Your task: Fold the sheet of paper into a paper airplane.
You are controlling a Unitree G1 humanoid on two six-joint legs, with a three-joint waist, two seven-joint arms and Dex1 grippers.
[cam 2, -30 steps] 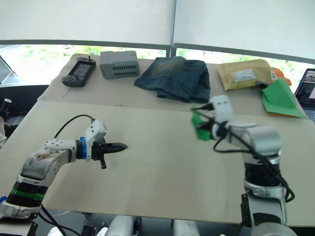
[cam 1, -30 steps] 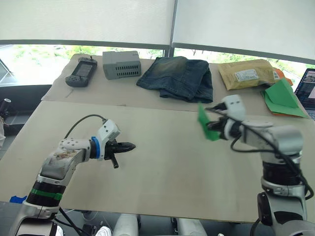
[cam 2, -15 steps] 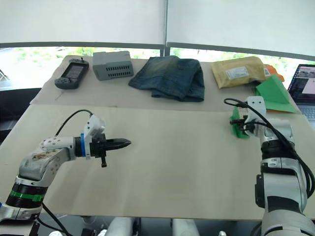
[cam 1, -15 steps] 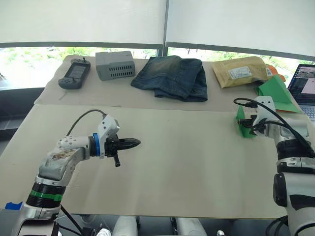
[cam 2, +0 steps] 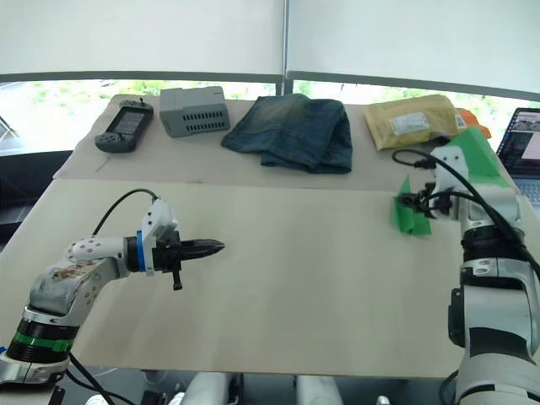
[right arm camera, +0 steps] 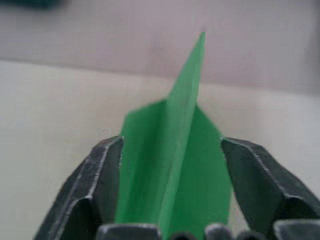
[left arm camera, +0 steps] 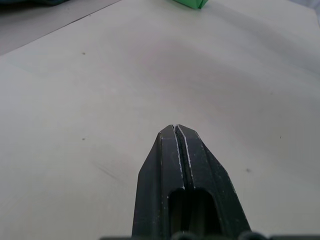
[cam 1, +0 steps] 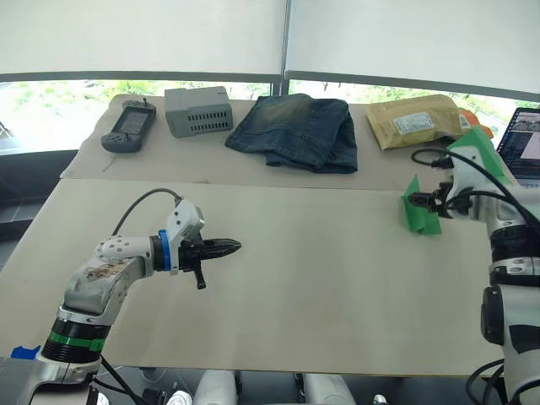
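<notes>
Head views: the paper airplane [cam 1: 419, 213] is seen at the right side of the bench [cam 1: 321, 278], at the tip of the right pincer [cam 2: 411, 202], close in front of the green paper stack [cam 1: 477, 150].
Left wrist view: the left pincer [left arm camera: 177, 131] is seen clenched on nothing above bare bench.
Right wrist view: the 2 fingers [right arm camera: 102, 175] are spread wide, the folded wedge standing between them ungripped.
Risk: with no clamp on it, the wedge may tip over or spring open at its creases.
</notes>
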